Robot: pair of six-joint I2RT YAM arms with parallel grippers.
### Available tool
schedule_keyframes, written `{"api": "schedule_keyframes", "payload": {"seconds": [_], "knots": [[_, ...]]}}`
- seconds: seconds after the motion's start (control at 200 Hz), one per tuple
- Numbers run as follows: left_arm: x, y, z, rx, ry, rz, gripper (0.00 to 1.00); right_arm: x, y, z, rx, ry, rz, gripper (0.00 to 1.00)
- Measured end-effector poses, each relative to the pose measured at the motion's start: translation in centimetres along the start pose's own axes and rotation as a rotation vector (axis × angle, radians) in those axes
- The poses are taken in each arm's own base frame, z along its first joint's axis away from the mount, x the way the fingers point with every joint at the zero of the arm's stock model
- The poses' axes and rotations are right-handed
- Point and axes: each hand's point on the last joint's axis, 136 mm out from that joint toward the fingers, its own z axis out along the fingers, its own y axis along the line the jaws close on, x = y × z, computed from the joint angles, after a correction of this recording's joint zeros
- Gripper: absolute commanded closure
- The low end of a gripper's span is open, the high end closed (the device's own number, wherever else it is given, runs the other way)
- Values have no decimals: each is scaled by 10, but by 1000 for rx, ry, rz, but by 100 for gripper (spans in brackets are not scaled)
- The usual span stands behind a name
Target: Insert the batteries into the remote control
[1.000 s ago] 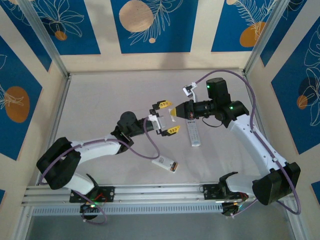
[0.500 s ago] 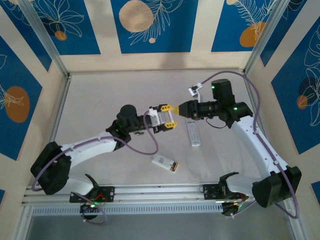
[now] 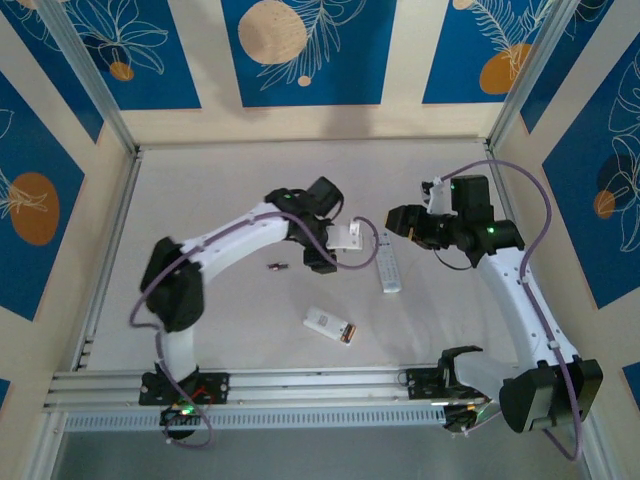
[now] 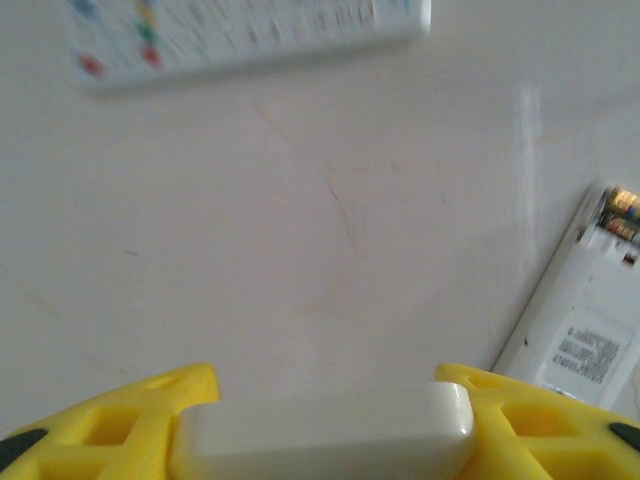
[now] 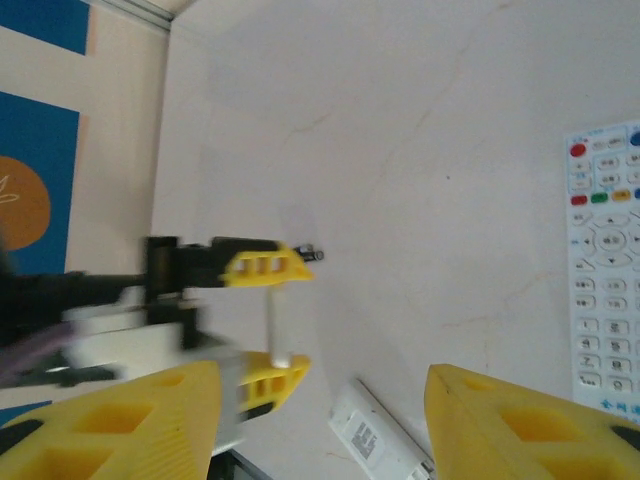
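Observation:
A white remote control lies back up on the table, its compartment end open with copper-orange parts showing. One of the batteries, tiny and dark, lies loose to the left of my left gripper. That gripper is shut on a flat white cover held across its yellow fingers. From the right wrist the cover stands as a thin slab between those fingers, with the loose battery just beyond. My right gripper is open with nothing in it and apart from the cover.
A second remote, buttons up, lies between the two grippers, also at the right of the right wrist view. The table's walls stand far off on all sides.
The two grippers met at the centre, and the left one closed on the white cover. The right gripper has since opened and drawn back to the right; the left arm has swung round.

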Motion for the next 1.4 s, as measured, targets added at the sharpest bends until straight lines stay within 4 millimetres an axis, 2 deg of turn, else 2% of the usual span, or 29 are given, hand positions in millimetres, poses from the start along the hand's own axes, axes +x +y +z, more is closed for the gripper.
{"api": "schedule_keyframes", "payload": {"seconds": [0.155, 0.325, 0.36, 0.415, 0.46, 0.53, 0.61, 0.705, 0.775, 0.84, 0.895, 0.96, 1.0, 1.04, 1.105, 1.15, 1.195, 1.295, 1.401], "knots": [[27, -5, 50, 108, 174, 8, 46, 0, 3, -6, 1, -21, -13, 42], [43, -1, 78, 137, 257, 27, 43, 5, 1, -9, 0, -26, -15, 42], [46, 0, 83, 138, 269, 32, 39, 7, 0, -8, 3, -24, -13, 42], [50, 1, 88, 141, 284, 38, 23, 9, -2, -8, 7, -18, -8, 42], [52, 3, 90, 135, 295, 51, 15, 10, -3, -7, 11, -15, -4, 41], [50, 5, 90, 120, 291, 55, 8, 10, -5, -8, 17, -15, -1, 41], [43, 10, 88, 85, 255, 63, 5, 9, -7, -8, 27, -21, -6, 40], [31, 8, 69, 36, 157, 51, 2, 7, -7, -8, 33, -30, -53, 36], [17, 5, 33, -29, 6, -22, 0, 4, -7, -4, 45, -50, -141, 33], [3, 10, -23, -114, -195, -160, 0, 8, -6, 5, 66, -50, -252, 30], [4, 27, -82, -225, -383, -309, 0, 17, -3, 19, 76, -21, -354, 28], [21, 49, -152, -363, -606, -500, 0, 30, 4, 42, 83, 25, -513, 26], [41, 58, -183, -430, -706, -616, 0, 41, 8, 59, 81, 62, -617, 23], [59, 61, -201, -462, -778, -723, 0, 54, 9, 76, 80, 110, -718, 20], [79, 55, -209, -451, -845, -861, 0, 79, 6, 105, 81, 215, -867, 19], [90, 49, -204, -423, -863, -945, 0, 94, 0, 122, 86, 295, -942, 19], [101, 44, -191, -390, -852, -1023, 0, 105, -10, 139, 99, 387, -993, 18], [124, 28, -155, -317, -786, -1168, 0, 110, -24, 168, 126, 532, -1049, 17], [135, 13, -139, -280, -752, -1239, 0, 114, -32, 192, 133, 631, -1108, 16]]}}
